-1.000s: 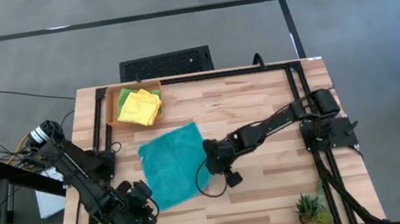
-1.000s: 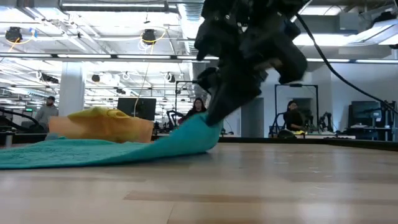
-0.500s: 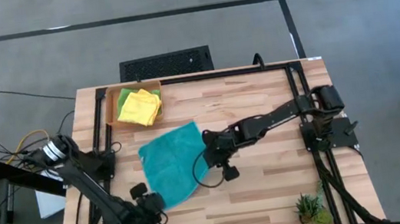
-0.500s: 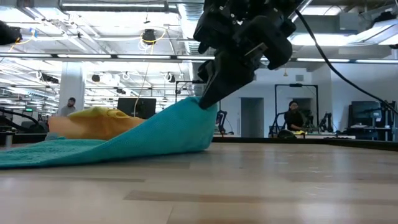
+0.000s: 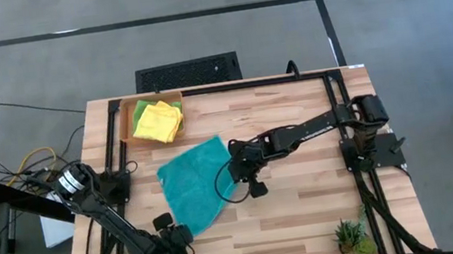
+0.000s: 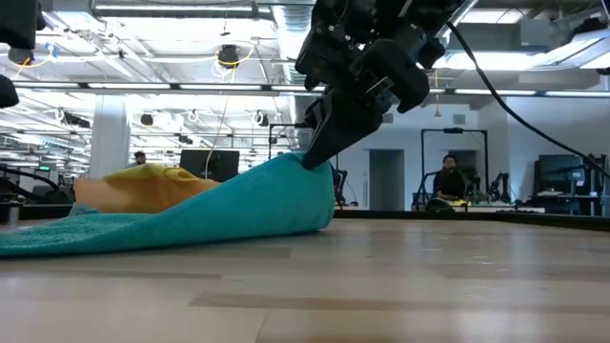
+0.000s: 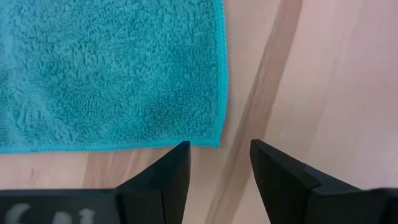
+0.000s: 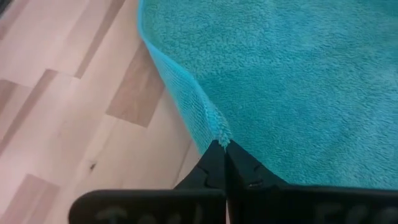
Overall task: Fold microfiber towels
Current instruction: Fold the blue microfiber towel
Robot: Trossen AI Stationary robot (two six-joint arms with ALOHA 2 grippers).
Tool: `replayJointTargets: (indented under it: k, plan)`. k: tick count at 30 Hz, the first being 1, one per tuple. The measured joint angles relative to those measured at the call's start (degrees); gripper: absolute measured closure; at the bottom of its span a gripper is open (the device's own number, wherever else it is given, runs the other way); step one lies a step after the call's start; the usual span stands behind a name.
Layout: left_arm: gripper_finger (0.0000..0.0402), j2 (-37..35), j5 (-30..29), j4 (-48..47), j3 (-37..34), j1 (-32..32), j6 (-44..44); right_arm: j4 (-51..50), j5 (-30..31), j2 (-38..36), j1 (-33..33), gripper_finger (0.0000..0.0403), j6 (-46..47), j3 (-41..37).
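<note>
Right gripper (image 8: 222,148) pinches the teal towel (image 5: 192,187) edge, lifted — thin hold, might slip. Left gripper (image 7: 219,163), jaws spread, hovers at its corner — could miss.

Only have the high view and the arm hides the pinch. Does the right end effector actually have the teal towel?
Observer: Yes. In the right wrist view the right end effector is shut on the edge of the teal towel.
Operator: Is that edge off the wood?
Observer: Low view: the pinched edge is raised clear of the table, and the rest of the cloth slopes down to lie flat.
Operator: Left side?
Observer: Left wrist view: the left end effector is open. A corner of the towel lies just ahead of its fingers, with no cloth between them.
</note>
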Motion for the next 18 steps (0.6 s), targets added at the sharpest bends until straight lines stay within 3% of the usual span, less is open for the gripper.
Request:
replayJointTargets:
  k: [8,18]
  plan:
    - [0.0240,2.48,-1.16,2.78,0.02,0.63,2.10,0.05,-0.84,0.00,0.24,0.0396,0.04,0.02]
    - [0.0256,3.18,2.73,2.30,0.26,2.81,1.98,0.03,-1.04,0.00,0.24,0.0396,0.52,0.02]
